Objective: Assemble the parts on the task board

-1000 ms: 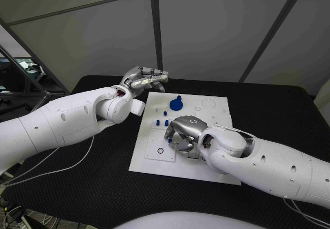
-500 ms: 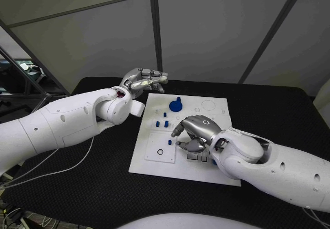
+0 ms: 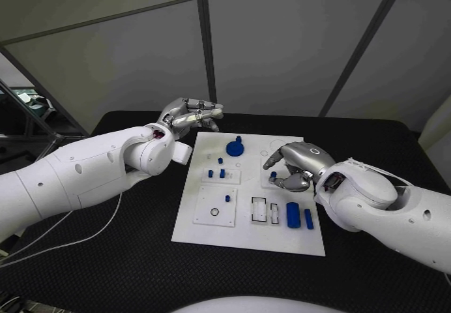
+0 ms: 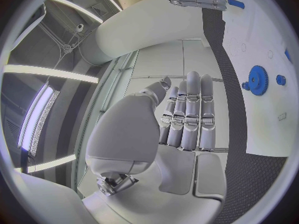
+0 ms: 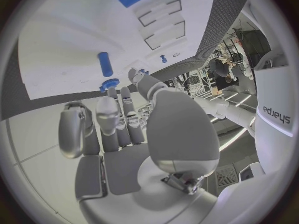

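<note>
The right hand [image 3: 293, 168], fingers curled and still open around a small blue part [image 3: 274, 174], hovered over the task board [image 3: 249, 225] mid-counter, nearer its blue pegs [image 3: 221, 173] than the left hand [image 3: 191, 115], which hung empty and half-curled off the board's far-left corner.

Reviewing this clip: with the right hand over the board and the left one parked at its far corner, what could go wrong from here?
1. The right hand hovers low over the task board, with small upright blue pegs nearby; a careless sweep could topple them.
2. Two blue cylinders lie loose near the right forearm and might be nudged or rolled off.
3. The left hand, fingers curled, sits by the board's far corner close to the blue gear; moving in, it could bump it.
</note>
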